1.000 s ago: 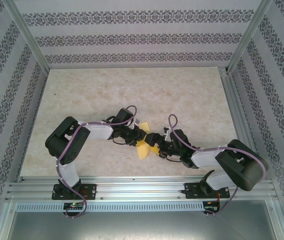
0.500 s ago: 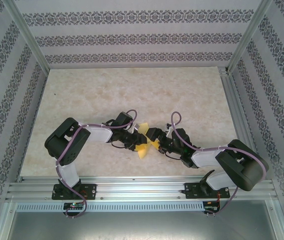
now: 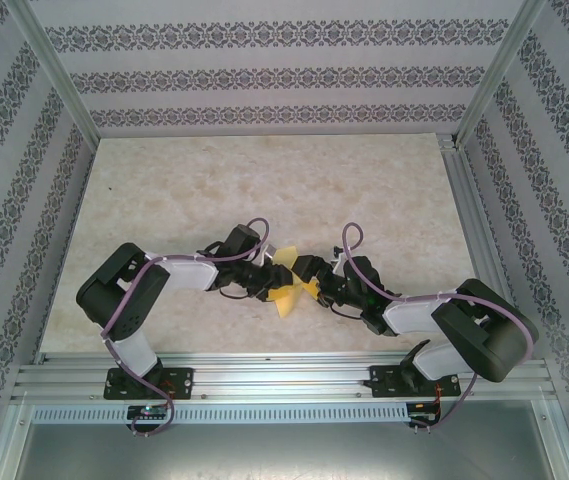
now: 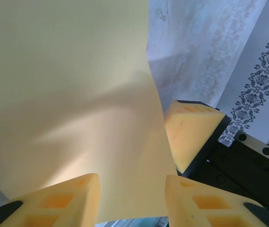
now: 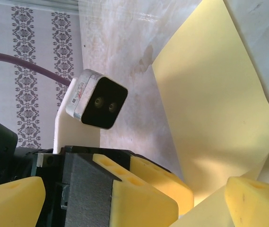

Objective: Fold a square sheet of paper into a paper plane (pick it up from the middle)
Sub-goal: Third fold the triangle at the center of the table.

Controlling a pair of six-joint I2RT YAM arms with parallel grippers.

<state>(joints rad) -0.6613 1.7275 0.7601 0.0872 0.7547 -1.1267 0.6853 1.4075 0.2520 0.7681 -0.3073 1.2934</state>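
Pale yellow square sheet of paper (image 4: pixel 68 94) beside the left end effector's (image 4: pixel 132 203) orange-yellow pads (image 4: pixel 54 203); cream marbled worktop (image 3: pixel 264 180); grey floral-striped walls (image 3: pixel 264 75)

The square sheet of paper (image 4: pixel 68 94) is thin, smooth, matt yellow paper. The left gripper (image 4: pixel 131 189) has fingers (image 4: pixel 54 203) of matt yellow plastic, faintly grainy. The table (image 3: pixel 214 190) is a pale marbled top, smooth with a dull sheen. The near rail (image 3: pixel 284 378) is brushed silver metal.

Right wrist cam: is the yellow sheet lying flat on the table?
No, the sheet bends in a clear curve instead of lying flat on the table.
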